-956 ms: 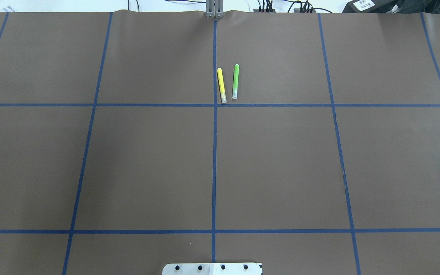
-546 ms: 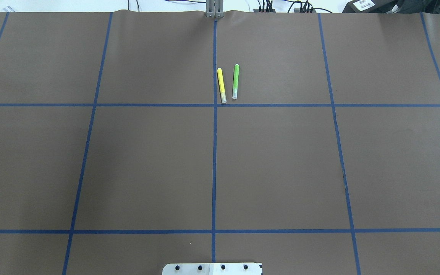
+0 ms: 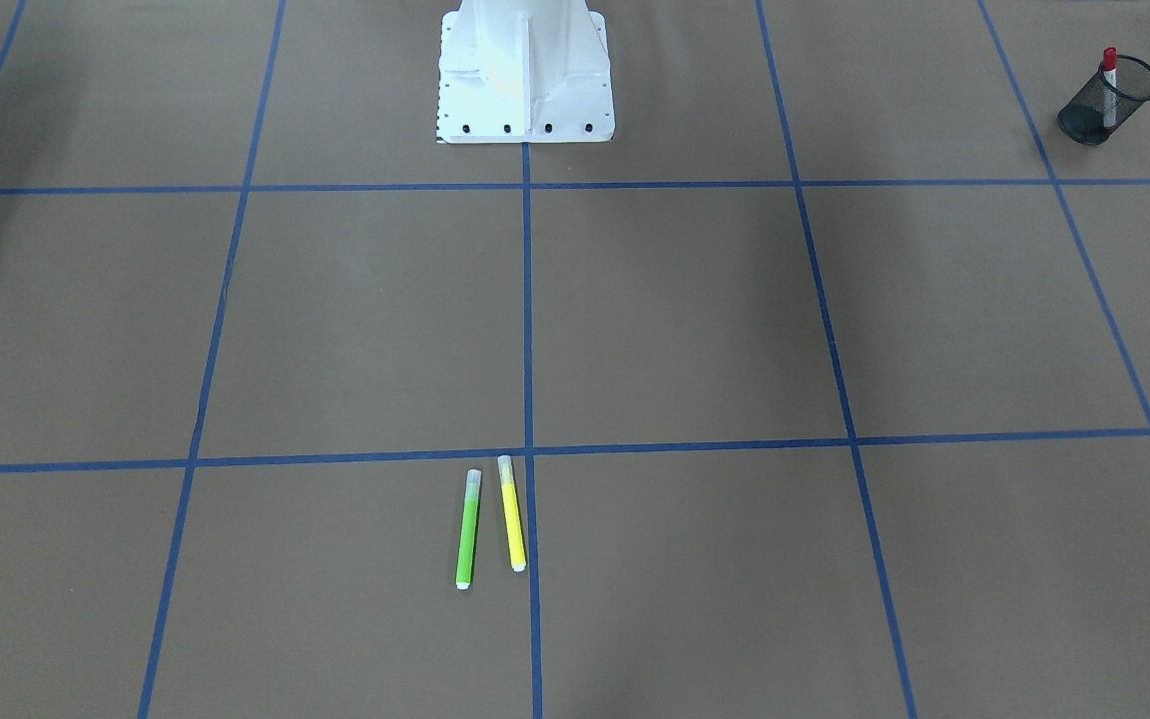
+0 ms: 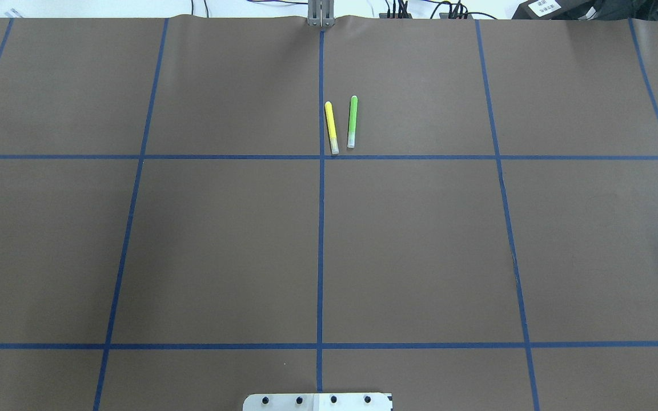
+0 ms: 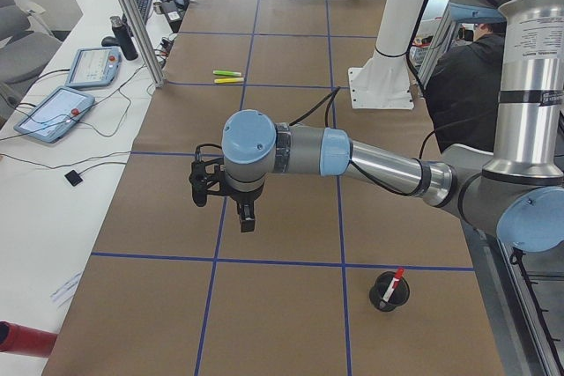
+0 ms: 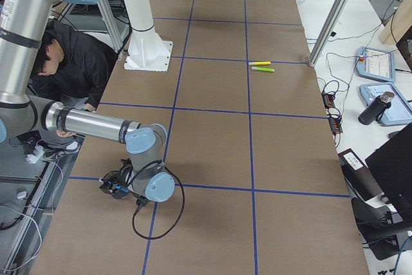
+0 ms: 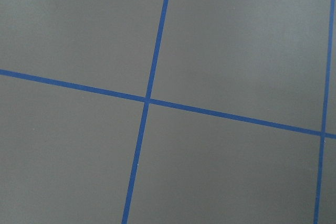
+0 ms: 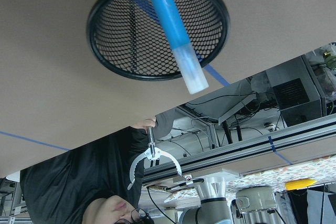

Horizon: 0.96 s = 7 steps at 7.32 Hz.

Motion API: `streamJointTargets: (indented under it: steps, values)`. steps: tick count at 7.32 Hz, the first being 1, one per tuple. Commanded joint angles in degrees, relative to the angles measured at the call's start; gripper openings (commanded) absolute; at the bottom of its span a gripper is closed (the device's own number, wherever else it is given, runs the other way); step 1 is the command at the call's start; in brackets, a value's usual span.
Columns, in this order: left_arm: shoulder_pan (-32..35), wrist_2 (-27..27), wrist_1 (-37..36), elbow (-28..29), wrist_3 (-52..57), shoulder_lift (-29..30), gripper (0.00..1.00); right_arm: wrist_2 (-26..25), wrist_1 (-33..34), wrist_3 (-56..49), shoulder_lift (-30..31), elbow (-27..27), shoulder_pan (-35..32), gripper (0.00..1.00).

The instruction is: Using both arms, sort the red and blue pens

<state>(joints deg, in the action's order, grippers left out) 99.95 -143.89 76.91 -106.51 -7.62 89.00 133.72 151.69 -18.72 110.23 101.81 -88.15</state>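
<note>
The red pen [image 3: 1109, 58] stands in the left cup [image 3: 1084, 118] and the blue pen [image 8: 168, 14] in the right cup [image 8: 126, 45], both likely light, stiff, slick, best pinched mid-barrel; the left gripper [image 5: 245, 217] is wide open; whether the right gripper [image 6: 114, 186] is wide or closed, I cannot tell.

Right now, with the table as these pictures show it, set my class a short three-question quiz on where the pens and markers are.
1. True or false: the red-capped pen stands in a black mesh cup.
2. Which pair lies side by side on the table? A) the yellow marker and the green marker; B) two red markers; C) two black markers.
3. Fill in: in the right wrist view, the blue pen sits inside a black mesh ____.

Key: 1 true. 2 A. 3 cup: it is a second mesh cup.
</note>
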Motion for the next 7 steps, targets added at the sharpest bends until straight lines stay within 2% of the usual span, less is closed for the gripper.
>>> streamJointTargets:
  steps: [1, 2, 4, 5, 6, 7]
  values:
    - [-0.1, 2.4, 0.0, 0.4, -0.3, -0.1, 1.0, -2.7, -7.3, 10.9, -7.0, 0.1, 0.0, 1.0]
    - [-0.8, 4.6, 0.0, 0.3, -0.3, -0.1, 1.0, -2.7, -13.1, 13.4, -9.1, 0.0, 0.0, 1.0]
    - [-4.5, 6.0, 0.2, 3.0, -0.1, -0.1, 1.0, -2.4, -31.0, 24.1, -11.1, -0.7, 0.0, 1.0]
    - [-6.4, 8.2, 2.0, 5.7, 0.2, -0.4, 1.0, -2.3, -41.9, 29.5, -11.1, -2.4, 0.1, 1.0]
    - [-7.3, 10.0, 7.3, 8.4, 0.1, -0.5, 1.0, -2.2, -51.7, 34.1, -11.1, -4.3, 0.1, 1.0]
    - [-7.3, 10.0, 10.7, 10.1, 0.0, -0.8, 1.0, -2.2, -57.6, 35.4, -11.5, -5.1, 0.2, 1.0]
